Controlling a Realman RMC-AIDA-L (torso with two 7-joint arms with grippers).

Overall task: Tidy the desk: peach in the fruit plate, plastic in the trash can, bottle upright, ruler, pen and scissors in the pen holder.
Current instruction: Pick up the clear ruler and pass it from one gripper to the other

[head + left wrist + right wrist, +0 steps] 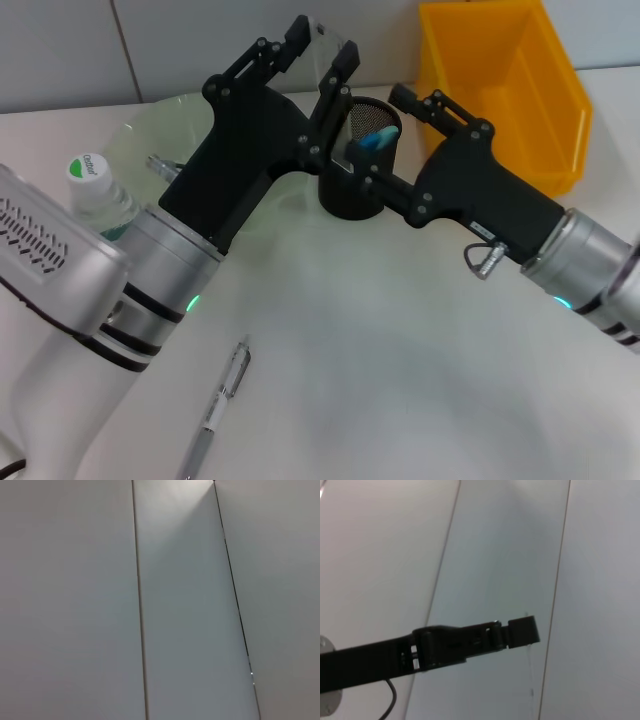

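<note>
My left gripper [325,45] is raised over the black mesh pen holder [350,195], shut on a clear ruler [337,38] that points down toward the holder's mouth. A blue scissors handle [377,137] sticks out of the holder. My right gripper [374,130] reaches in from the right, open, with one finger at the holder's far rim and the other across its front. A silver pen [226,392] lies on the table near the front. The bottle [95,188] with a white and green cap stands at the left, beside my left arm. Peach and plastic are out of view.
A pale green glass fruit plate [165,125] sits behind my left arm. A yellow bin [515,85] stands at the back right. Both wrist views face grey wall panels [190,605]; a black finger linkage [470,642] crosses the right wrist view.
</note>
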